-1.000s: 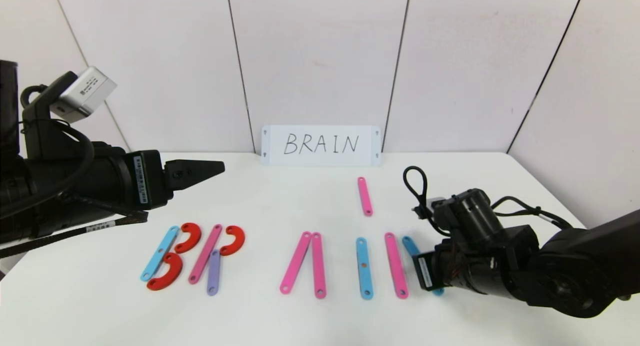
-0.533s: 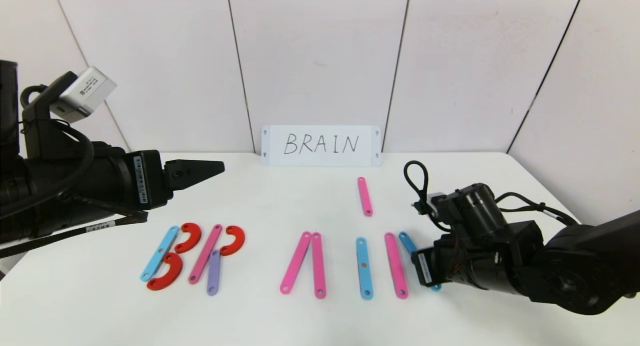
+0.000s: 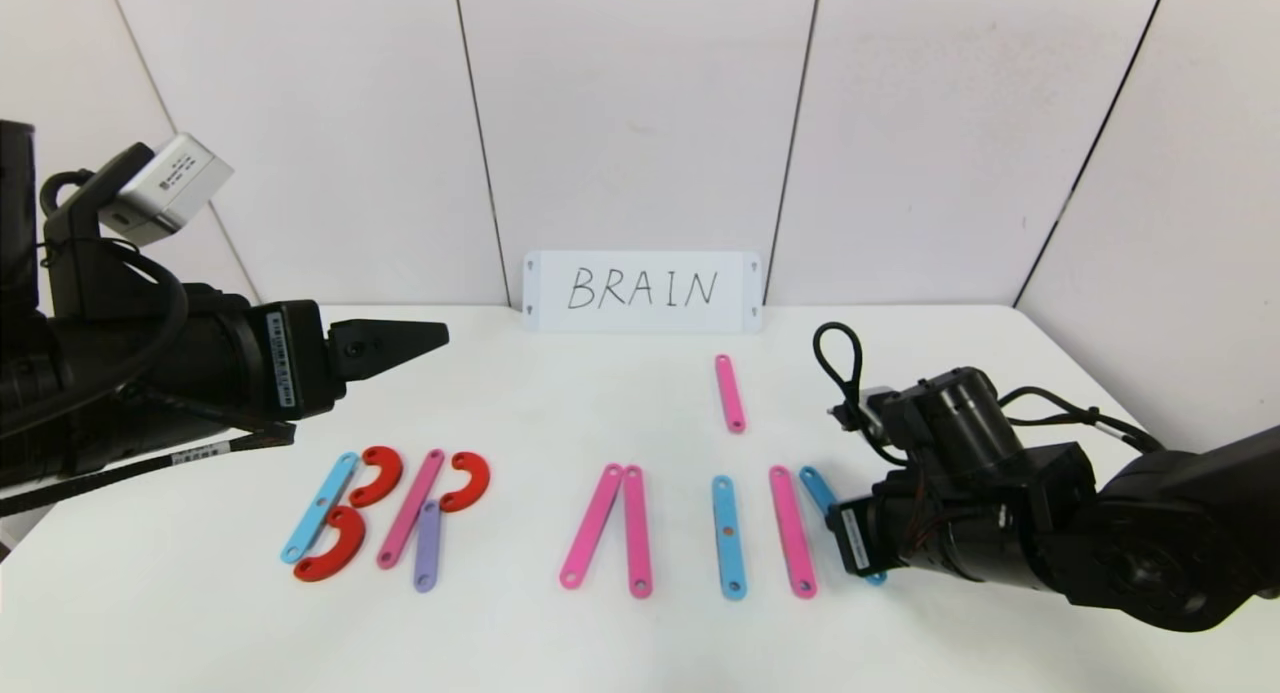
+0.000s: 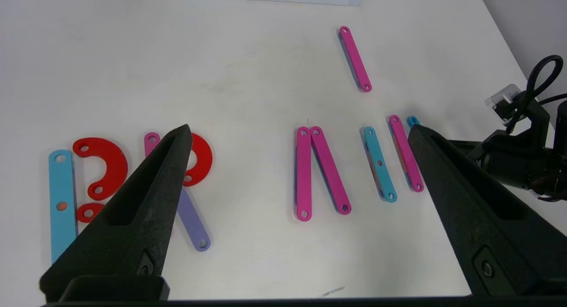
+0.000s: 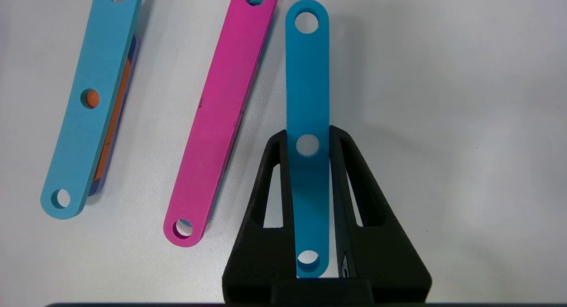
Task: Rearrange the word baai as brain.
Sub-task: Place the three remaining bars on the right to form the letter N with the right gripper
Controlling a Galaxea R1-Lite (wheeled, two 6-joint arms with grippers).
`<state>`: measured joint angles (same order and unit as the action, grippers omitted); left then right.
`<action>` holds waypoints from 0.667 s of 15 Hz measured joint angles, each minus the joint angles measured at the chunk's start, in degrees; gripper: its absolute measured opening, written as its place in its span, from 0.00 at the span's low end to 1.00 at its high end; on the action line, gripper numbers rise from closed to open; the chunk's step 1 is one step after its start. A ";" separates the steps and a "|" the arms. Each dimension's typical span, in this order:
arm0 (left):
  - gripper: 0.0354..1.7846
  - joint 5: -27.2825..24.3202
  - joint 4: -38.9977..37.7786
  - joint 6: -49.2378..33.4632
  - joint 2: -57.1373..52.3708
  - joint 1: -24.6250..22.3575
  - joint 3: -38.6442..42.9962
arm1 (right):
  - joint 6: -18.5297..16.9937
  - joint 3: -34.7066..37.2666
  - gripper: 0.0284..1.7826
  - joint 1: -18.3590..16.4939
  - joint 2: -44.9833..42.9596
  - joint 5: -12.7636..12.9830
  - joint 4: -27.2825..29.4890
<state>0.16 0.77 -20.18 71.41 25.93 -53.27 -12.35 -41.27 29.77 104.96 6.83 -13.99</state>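
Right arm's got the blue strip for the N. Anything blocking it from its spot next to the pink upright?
Nothing visible. The right gripper is shut on the blue strip, which lies right beside the pink strip, their far ends almost touching. Only bare table lies on its other side. The left gripper hovers open, well away.

The white card standing against the back wall reads "BRAIN" in black handwriting; the gripper labels seem illegible.

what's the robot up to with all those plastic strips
It is laying out BRAIN, as the white card reads. The right gripper is shut on a blue strip beside a pink strip, at the start of the N. The left gripper hangs open above the red curves, idle.
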 joint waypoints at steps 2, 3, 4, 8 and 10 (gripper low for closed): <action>0.95 -0.02 0.00 0.02 0.00 0.00 0.00 | 0.50 -0.22 0.14 0.02 0.16 0.00 0.00; 0.95 0.00 -0.02 -0.02 0.00 0.00 0.00 | 0.65 -0.24 0.14 0.11 0.22 0.00 0.00; 0.95 0.00 0.00 0.02 0.00 0.00 0.00 | 0.78 -0.21 0.14 0.13 0.27 -0.02 -0.06; 0.95 0.00 0.00 0.02 0.00 0.00 0.00 | 1.13 0.26 0.14 -0.11 0.16 -0.24 -0.11; 0.95 -0.02 0.00 0.00 0.00 0.00 0.00 | 1.91 0.45 0.14 -0.41 0.09 -0.82 -0.13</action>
<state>0.13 0.77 -20.18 71.41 25.93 -53.27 -10.44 -40.81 29.35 105.05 6.01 -14.13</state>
